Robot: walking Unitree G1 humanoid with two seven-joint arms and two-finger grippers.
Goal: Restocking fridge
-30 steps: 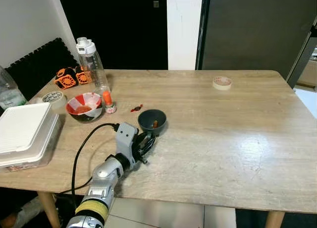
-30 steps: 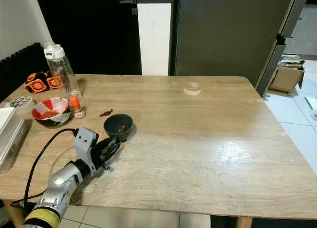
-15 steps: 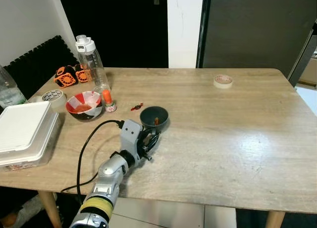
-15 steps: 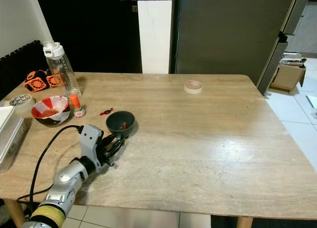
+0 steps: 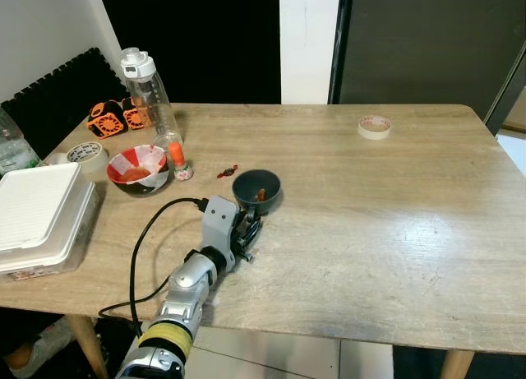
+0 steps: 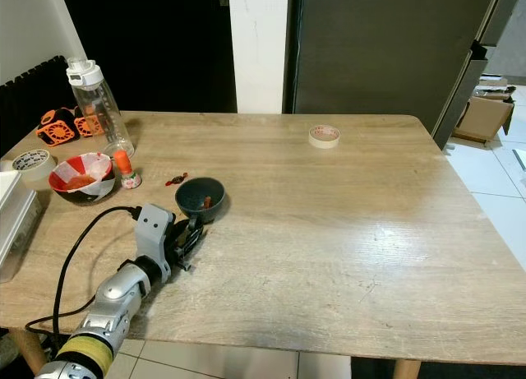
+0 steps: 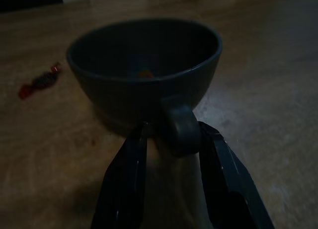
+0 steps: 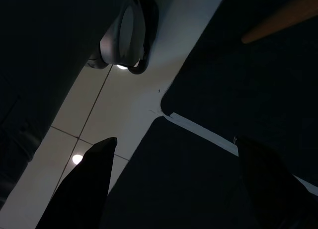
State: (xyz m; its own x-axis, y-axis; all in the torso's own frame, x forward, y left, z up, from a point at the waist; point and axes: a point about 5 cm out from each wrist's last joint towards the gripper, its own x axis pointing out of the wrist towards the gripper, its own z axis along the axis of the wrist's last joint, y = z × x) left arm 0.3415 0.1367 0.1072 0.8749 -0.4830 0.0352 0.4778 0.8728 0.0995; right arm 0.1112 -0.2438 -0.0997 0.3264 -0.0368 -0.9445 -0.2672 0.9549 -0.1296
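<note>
A dark grey cup [image 5: 256, 189] stands on the wooden table [image 5: 370, 223], with a small orange thing [image 5: 260, 196] inside it. My left gripper [image 5: 249, 228] lies low on the table just in front of the cup. In the left wrist view its two black fingers [image 7: 130, 154] stand open on either side of the cup's handle [image 7: 179, 129], and a gap shows beside the handle. My right gripper [image 8: 174, 189] hangs open below table height, over the tiled floor.
Left of the cup are a red sweet wrapper [image 5: 226, 171], a small orange-capped bottle [image 5: 178, 163], a red-and-white bowl [image 5: 138, 169], a clear water bottle [image 5: 145, 95] and a white box [image 5: 37, 219]. A tape roll [image 5: 374, 127] lies far right. A dark fridge door [image 5: 419, 42] stands behind.
My left gripper has slid a little to the right along the table by the cup, so its fingers now flank the handle. The head camera has shifted a little.
</note>
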